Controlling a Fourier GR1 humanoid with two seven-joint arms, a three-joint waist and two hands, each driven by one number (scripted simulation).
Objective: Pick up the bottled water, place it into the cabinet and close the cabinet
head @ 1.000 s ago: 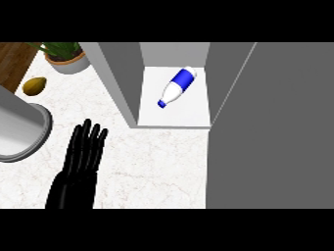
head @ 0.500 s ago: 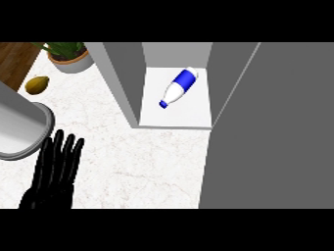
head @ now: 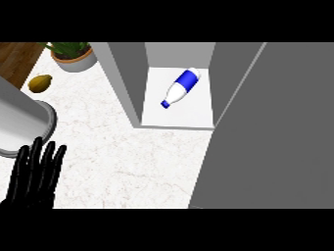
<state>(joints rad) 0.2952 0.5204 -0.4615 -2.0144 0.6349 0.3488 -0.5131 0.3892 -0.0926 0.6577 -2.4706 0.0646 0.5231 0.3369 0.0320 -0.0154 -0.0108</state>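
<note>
Head view: cylindrical bottled water [head: 181, 88] inside cabinet [head: 122, 73]

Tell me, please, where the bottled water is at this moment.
In the head view, the bottled water lies on its side on the white shelf inside the open cabinet, above the view's middle, right of the potted plant.

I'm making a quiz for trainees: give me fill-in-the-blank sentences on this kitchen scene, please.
1. The bottled water lies on its ____ in the cabinet.
2. The cabinet's door stands ____.
3. The left hand, fingers straight, holds ____.
4. The fruit near the potted plant is ____.
Missing: side; open; nothing; yellow.
</note>
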